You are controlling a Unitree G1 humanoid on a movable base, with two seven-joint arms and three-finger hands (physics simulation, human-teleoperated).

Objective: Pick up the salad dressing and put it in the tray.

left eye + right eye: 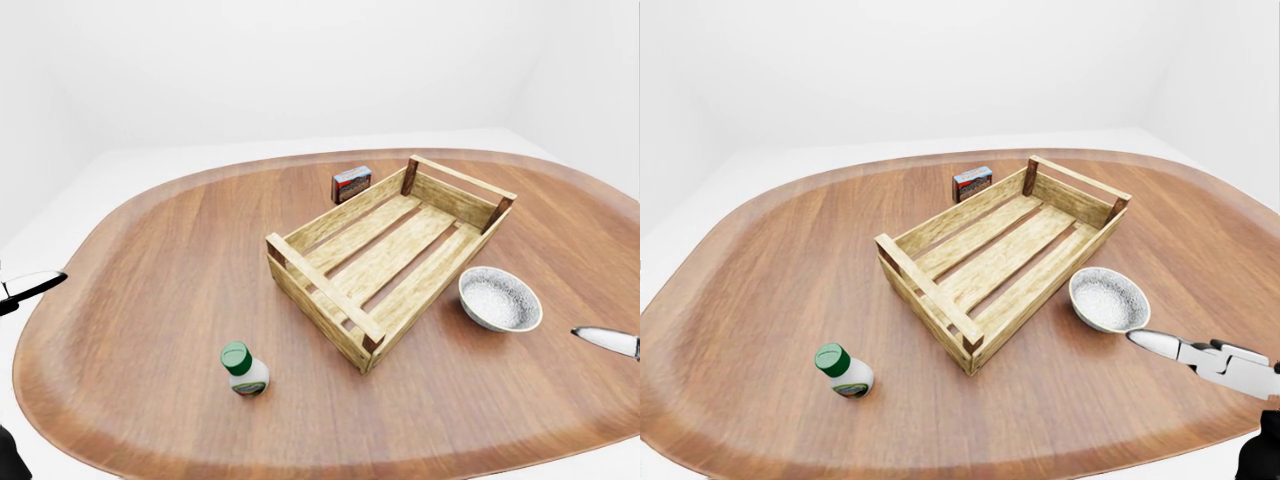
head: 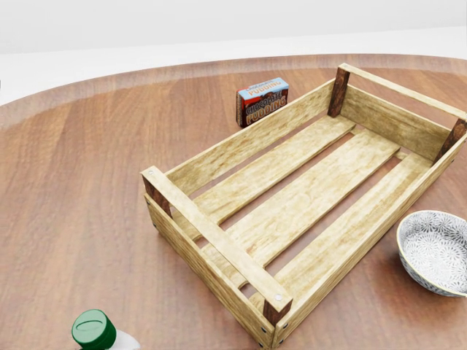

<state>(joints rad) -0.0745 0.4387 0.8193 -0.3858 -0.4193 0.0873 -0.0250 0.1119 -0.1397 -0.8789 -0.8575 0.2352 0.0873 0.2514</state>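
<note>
The salad dressing (image 1: 244,370) is a small white bottle with a green cap. It stands upright on the wooden table at the lower left of the left-eye view, left of and below the tray. The tray (image 1: 325,290) is an empty slatted wooden crate set at an angle in the middle. My left hand (image 1: 32,284) shows only as an outstretched finger at the left edge, far from the bottle. My right hand (image 1: 1160,343) reaches in at the lower right with fingers extended, just below the bowl. Both hands are empty.
A grey patterned bowl (image 1: 500,298) sits right of the tray. A small red and blue box (image 1: 351,183) stands at the tray's upper left side. The rounded wooden table (image 1: 150,270) ends close below the bottle.
</note>
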